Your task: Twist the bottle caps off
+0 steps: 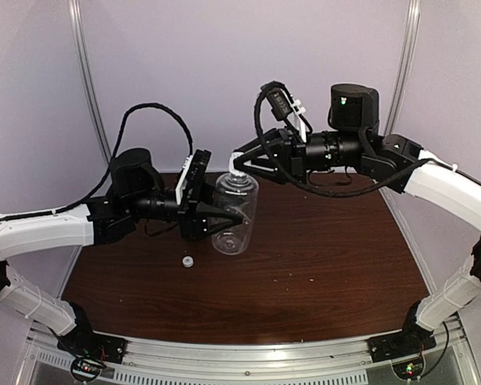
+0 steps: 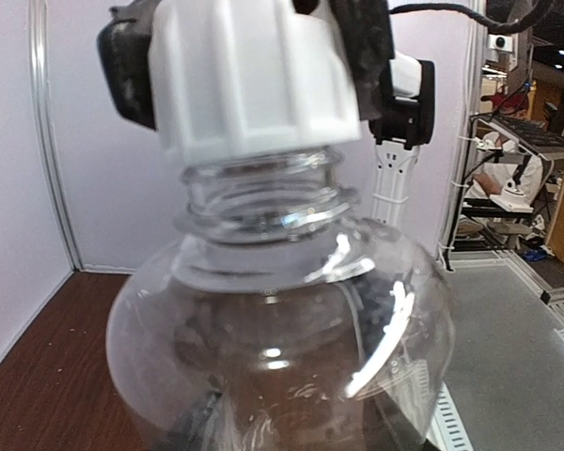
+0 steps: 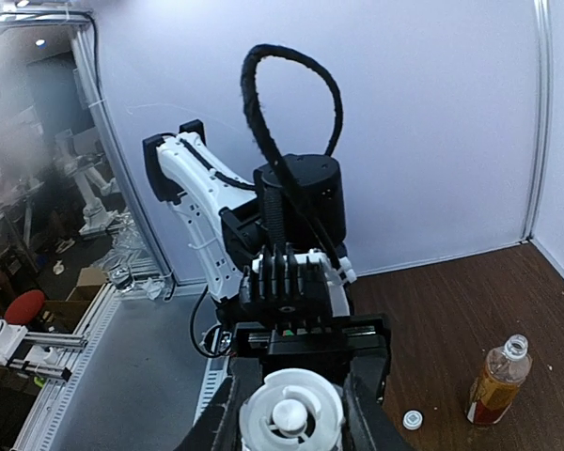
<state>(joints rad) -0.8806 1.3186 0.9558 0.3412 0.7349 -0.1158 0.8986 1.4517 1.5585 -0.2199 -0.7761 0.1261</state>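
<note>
The table (image 1: 321, 265) is dark wood, with pale lilac walls behind and to the sides. Nearest me, left of centre, one loose cap (image 1: 189, 261) lies on the wood, apart from everything else. Just beyond it, about mid-table, my left end effector (image 1: 224, 215) is clamped round the belly of the clear bottle (image 1: 239, 204), neck up. The second cap (image 2: 254, 75) sits on that neck. My right end effector (image 1: 239, 164) reaches in from the right and is closed tight on it, a finger on either side. The left wrist view shows bare threads below the cap's rim, so I judge it partly backed off but not free. The amber bottle (image 3: 498, 378) shows only in the right wrist view, upright on the table near the loose cap. Its neck looks bare, though it is too small to be sure.

The thin clear wall may flex and let the bottle spin with the cap, so nothing unwinds. If I lift before the threads clear, I could drag the bottle out of the left grip. Once released, the cap may roll off the table's edge.
</note>
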